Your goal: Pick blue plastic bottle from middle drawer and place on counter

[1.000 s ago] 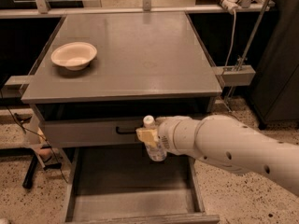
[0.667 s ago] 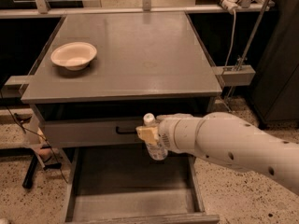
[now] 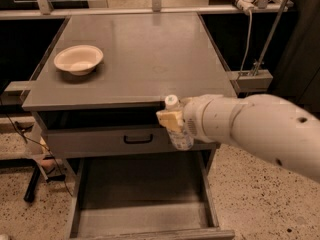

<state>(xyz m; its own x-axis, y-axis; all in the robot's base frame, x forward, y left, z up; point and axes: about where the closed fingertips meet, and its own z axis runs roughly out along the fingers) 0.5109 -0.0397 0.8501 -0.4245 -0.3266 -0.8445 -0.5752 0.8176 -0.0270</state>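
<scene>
Gripper (image 3: 172,121) at the counter's (image 3: 150,49) front edge, right of centre. Its cream fingers (image 3: 168,118) are clamped on the bottle (image 3: 182,138).

Bottle upright or nearly so. White cap shows about level with the counter's front lip, and the clear body hangs below that lip, in front of the cabinet face. It is lifted clear of the drawer (image 3: 142,196) and is not resting on the counter top.

Arm (image 3: 250,129), white and thick, comes in from the right, at about counter level, across the counter's right front corner.

Drawer pulled out, well below the counter's front edge. Its flat grey floor is bare where it shows.

Drawer front (image 3: 100,143) with black handle (image 3: 138,139) sits shut just under the counter, left of the bottle.

Bowl (image 3: 78,60), cream, sits upright on the counter's left side, well apart from gripper and bottle.
</scene>
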